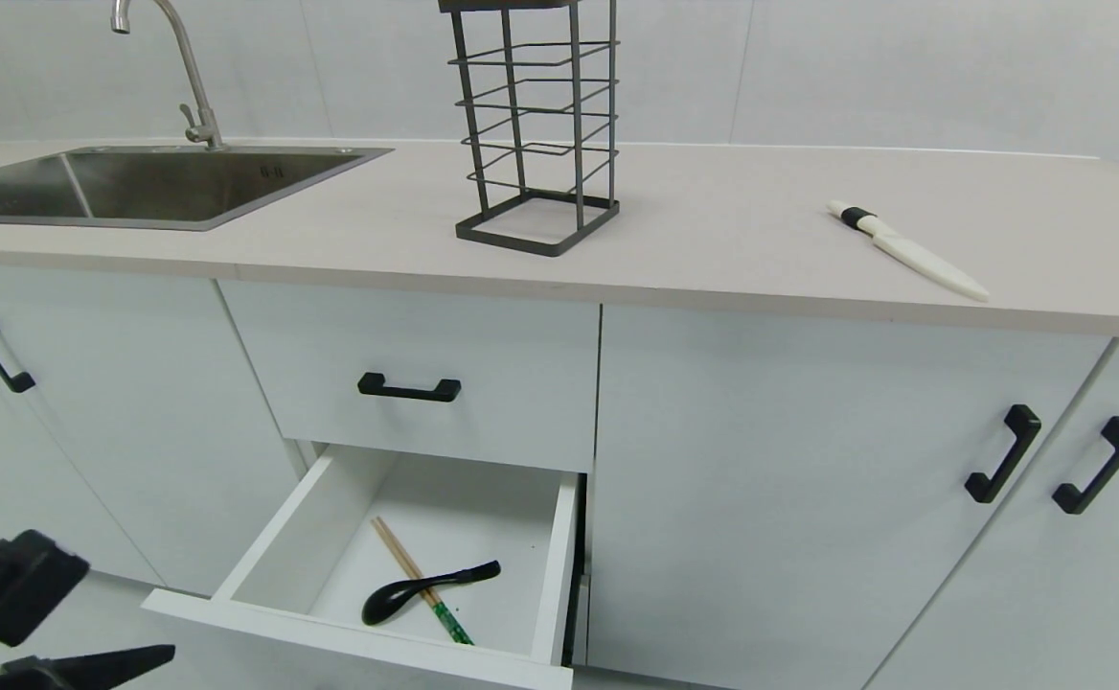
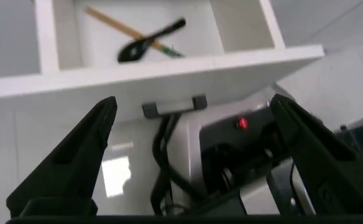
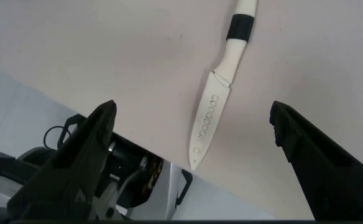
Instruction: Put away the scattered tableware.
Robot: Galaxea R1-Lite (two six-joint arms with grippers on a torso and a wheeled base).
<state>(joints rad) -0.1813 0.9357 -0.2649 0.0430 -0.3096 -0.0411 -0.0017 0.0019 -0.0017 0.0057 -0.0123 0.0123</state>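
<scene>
A white knife (image 1: 907, 251) with a black band on its handle lies on the countertop (image 1: 732, 230) at the right, near the front edge. My right gripper (image 3: 192, 115) hangs open above the knife (image 3: 215, 109), its fingers on either side of the blade and apart from it. Low down, an open white drawer (image 1: 358, 623) holds a black spoon (image 1: 425, 586) lying across a pair of wooden chopsticks (image 1: 406, 561). My left gripper (image 2: 194, 118) is open and empty, low in front of the drawer's front panel (image 2: 156, 68). One of its fingers (image 1: 109, 659) appears at the lower left.
A black wire rack (image 1: 537, 125) stands mid-counter. A steel sink (image 1: 138, 182) with a faucet (image 1: 186, 77) sits at the far left. Above the open drawer is a shut drawer with a black handle (image 1: 409, 388). Shut cabinet doors flank both sides.
</scene>
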